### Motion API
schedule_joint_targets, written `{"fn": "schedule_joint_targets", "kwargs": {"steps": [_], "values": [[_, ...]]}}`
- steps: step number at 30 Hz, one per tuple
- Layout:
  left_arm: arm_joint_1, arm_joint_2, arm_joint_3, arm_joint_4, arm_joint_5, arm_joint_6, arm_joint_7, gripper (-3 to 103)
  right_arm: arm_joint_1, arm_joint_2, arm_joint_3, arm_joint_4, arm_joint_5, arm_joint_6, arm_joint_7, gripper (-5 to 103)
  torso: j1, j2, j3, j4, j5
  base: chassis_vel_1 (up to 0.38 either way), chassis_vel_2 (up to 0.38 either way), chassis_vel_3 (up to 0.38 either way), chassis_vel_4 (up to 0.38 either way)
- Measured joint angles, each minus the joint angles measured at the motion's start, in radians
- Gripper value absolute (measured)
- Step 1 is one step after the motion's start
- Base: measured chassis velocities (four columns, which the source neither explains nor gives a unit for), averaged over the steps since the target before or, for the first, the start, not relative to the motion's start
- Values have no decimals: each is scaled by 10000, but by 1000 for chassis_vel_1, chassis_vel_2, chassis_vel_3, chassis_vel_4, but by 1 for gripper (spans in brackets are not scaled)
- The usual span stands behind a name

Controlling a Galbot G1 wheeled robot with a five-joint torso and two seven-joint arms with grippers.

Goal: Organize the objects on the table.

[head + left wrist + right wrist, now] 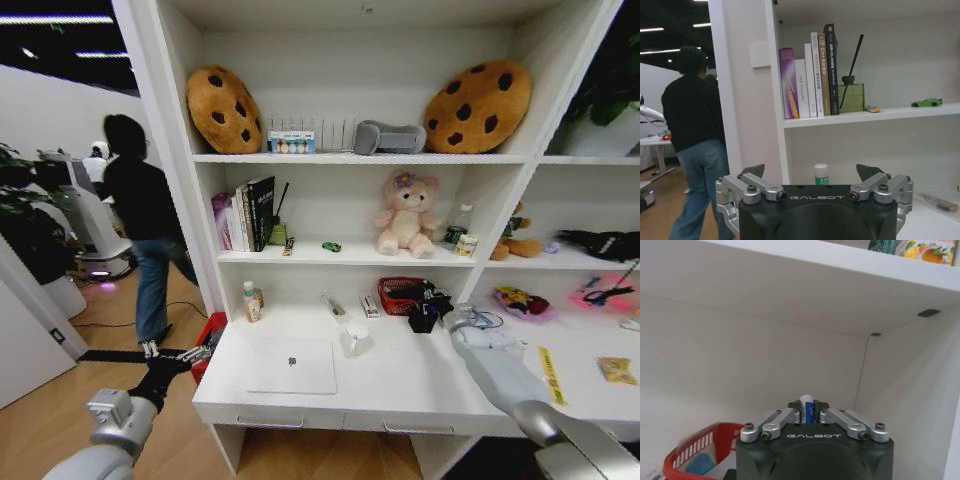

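Observation:
A closed silver laptop [291, 366] lies on the white table [400, 395]. My right gripper [434, 306] [808, 410] hovers at the back of the desk beside a red basket [399, 294] [692, 450] and over a black cup [422, 321], shut on a blue-and-white pen [808, 401]. My left gripper [192, 355] [812, 172] hangs open off the table's left end, facing the shelves, nothing between its fingers. A green toy car [331, 246] [927, 102] sits on the shelf above. A small round tin [466, 245] stands by the pink plush.
A white-capped bottle [252, 300] [821, 174], a slim pen-like item [335, 307] and a white object [355, 340] lie behind the laptop. Books [807, 80] and a reed diffuser [850, 95] fill the shelf's left. A person [140, 220] walks on the left.

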Motion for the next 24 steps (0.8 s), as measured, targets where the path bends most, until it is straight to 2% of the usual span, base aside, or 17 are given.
{"fn": "schedule_joint_targets", "kwargs": {"steps": [5, 6, 7, 9, 10, 11, 13, 14, 16, 17, 18, 20, 21, 22, 23, 24], "values": [[0, 0, 0, 0, 1, 0, 0, 100, 70, 84, 27, -11, -138, 95, -31, 10, 0, 0, 0, 2, -1, 0, 0, 0, 0], [0, 0, 0, 0, 0, 0, 0, 100, 70, 84, 42, 14, -138, 77, -32, 15, 0, 0, 0, 0, 0, 0, 0, 0, 0], [0, 0, 0, 0, 0, 0, 0, 100, 70, 84, 42, 14, -138, 77, -32, 15, 0, 0, 0, 0, 0, 0, 0, 0, 0], [0, 0, 0, 0, 0, 0, 0, 100, 63, 76, 104, 26, -139, -5, -40, 25, 0, 1, 0, 1, -1, 0, 0, 0, 0], [0, 0, 0, 0, 0, 0, 0, 100, 63, 76, 104, 26, -139, -5, -40, 25, 0, 1, 0, 1, -1, 0, 0, 0, 0], [0, 0, 0, 0, 0, 0, 0, 100, 61, 69, 147, -4, -163, -52, -65, 37, 0, 1, 0, 1, -1, 0, 0, 0, 0], [0, 0, 0, 0, 0, 0, 0, 100, 58, 65, 175, -24, -165, -64, -70, 37, 0, 1, 0, 1, -1, 0, 0, 0, 0], [0, 0, 0, 0, 0, 0, 0, 100, 33, 57, 195, -32, -165, -70, -76, 42, 0, 2, 0, 1, -2, 0, 0, 0, 0], [0, 0, 0, 0, 0, 0, 0, 100, -26, 48, 232, -23, -162, -77, -82, 42, 0, 1, 0, 1, -1, 0, 0, 0, 0], [0, 0, 0, 0, 0, 0, 0, 100, -104, 38, 279, 40, -151, -79, -82, 52, 0, 1, 0, 1, 0, 0, 0, 0, 0], [0, 0, 0, 0, 0, 0, 0, 100, -192, 21, 333, 149, -140, -87, -82, 58, 0, 1, 0, 1, 0, 0, 0, 0, 0], [0, 0, -1, 0, 0, 0, 0, 100, -786, -137, 704, 1049, -77, -400, -65, 69, 0, 1, 0, 3, 2, 0, 0, 0, 0], [0, 0, -1, 0, 0, 0, 0, 100, -786, -137, 704, 1049, -77, -400, -65, 69, 0, 1, 0, 3, 2, 0, 0, 0, 0], [0, 0, 0, 0, 0, 0, 0, 100, -1307, -252, 1091, 1964, -95, -776, 194, 74, 1, 0, 0, 1, 2, 0, 0, 0, 0], [0, 0, 0, 0, 0, 0, 0, 100, -1307, -252, 1091, 1964, -95, -776, 194, 74, 1, 0, 0, 1, 2, 0, 0, 0, 0], [0, 0, 0, 0, 0, 0, 0, 100, -1710, -348, 1316, 2683, -83, -1057, 471, 74, 0, 1, 0, 2, 1, 0, 0, 0, 0]]}}
